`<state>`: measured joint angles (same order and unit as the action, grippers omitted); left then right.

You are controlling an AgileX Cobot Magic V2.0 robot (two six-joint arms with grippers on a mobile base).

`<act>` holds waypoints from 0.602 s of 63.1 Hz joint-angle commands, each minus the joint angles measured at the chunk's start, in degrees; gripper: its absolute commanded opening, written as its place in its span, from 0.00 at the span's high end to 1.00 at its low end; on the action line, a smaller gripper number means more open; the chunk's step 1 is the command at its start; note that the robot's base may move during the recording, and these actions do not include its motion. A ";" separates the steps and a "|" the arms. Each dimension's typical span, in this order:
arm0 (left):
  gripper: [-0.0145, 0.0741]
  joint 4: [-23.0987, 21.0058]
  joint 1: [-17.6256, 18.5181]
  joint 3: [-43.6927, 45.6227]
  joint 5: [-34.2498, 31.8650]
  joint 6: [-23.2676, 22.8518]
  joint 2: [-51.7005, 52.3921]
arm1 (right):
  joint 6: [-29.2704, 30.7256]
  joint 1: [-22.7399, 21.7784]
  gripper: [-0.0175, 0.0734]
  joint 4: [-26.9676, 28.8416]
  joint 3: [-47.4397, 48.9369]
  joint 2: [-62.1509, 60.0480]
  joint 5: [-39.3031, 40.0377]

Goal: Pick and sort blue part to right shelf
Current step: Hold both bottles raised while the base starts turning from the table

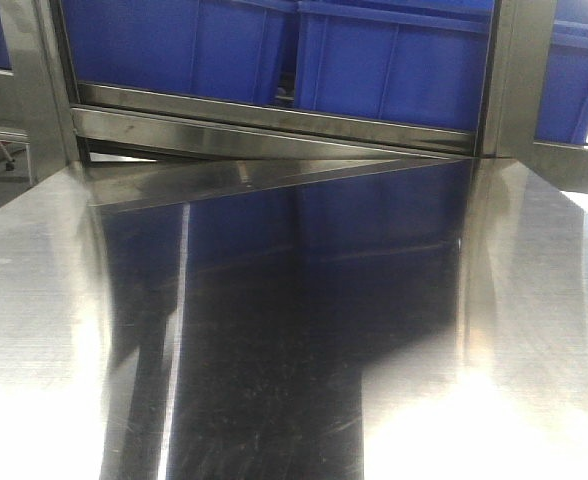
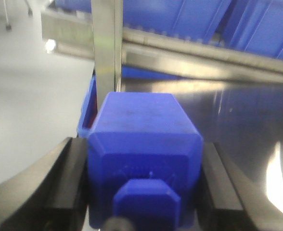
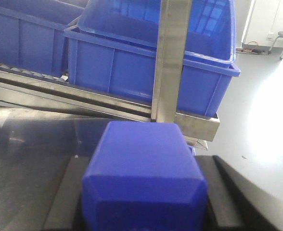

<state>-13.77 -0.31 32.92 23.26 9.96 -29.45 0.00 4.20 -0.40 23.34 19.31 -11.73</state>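
Left-wrist view: shows blue part clamped in left gripper, black fingers pressed on its two flat sides. Lies w/ narrow neck toward cam, flat base pointing away. Hangs by edge of steel table, w/ grey floor off to one side; can't tell if touching anything below. Just beyond part stands steel upright, w/ sloped shelf rail crossing behind it and blue bins resting on rail. Also catches a bit of blue rim low beside upright, too blurred to ID.

Right-wrist view: shows second blue part gripped in right gripper, dark fingers flat vs. both sides, so closed on it. Fills lower middle of shot; neck not visible from this angle. Faces a steel upright straight ahead, w/ bin on rail behind it, near rail's end. Shows floor beyond, bright w/ glare.

Front view: looks across table top, polished and mirroring blue of bins. Shows rail along far edge, tilted, w/ bins side by side above it, framed btwn two uprights.
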 commanded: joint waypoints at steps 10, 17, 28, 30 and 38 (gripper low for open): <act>0.38 -1.07 0.01 0.75 -4.48 0.18 9.27 | 0.54 -0.42 0.32 -0.65 1.78 0.35 5.25; 0.38 -1.07 0.01 0.75 -4.48 0.18 11.35 | 0.54 -0.42 0.32 -0.65 1.78 0.35 5.25; 0.38 -1.07 0.01 0.65 -4.48 0.18 11.43 | 0.54 -0.42 0.32 -0.65 1.78 0.35 5.25; 0.38 -1.07 0.01 0.65 -4.48 0.18 11.43 | 0.54 -0.42 0.32 -0.65 1.78 0.35 5.25; 0.38 -1.07 0.01 0.65 -4.48 0.18 11.43 | 0.54 -0.42 0.32 -0.65 1.78 0.35 5.25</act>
<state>-13.77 -0.31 31.99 23.49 9.96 -17.55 0.00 4.20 -0.40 23.34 19.31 -11.73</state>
